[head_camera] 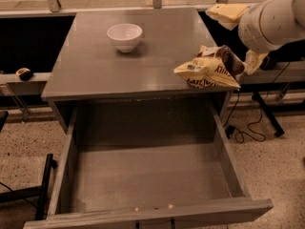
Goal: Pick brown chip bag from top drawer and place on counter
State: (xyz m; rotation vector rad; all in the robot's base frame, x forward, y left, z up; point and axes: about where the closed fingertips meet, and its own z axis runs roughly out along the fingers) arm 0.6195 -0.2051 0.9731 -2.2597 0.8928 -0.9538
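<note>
The brown chip bag, crinkled, tan-yellow with a dark brown end, is over the right front part of the grey counter. My gripper comes in from the right on a white arm and is open beside the bag's right, dark brown end. The bag rests on the counter. The top drawer is pulled fully open below the counter, and its grey inside holds nothing.
A white bowl stands on the counter's back left. A small dark object sits on a rail to the left. Cables and a black stand leg lie on the floor at the right. A black frame stands at the lower left.
</note>
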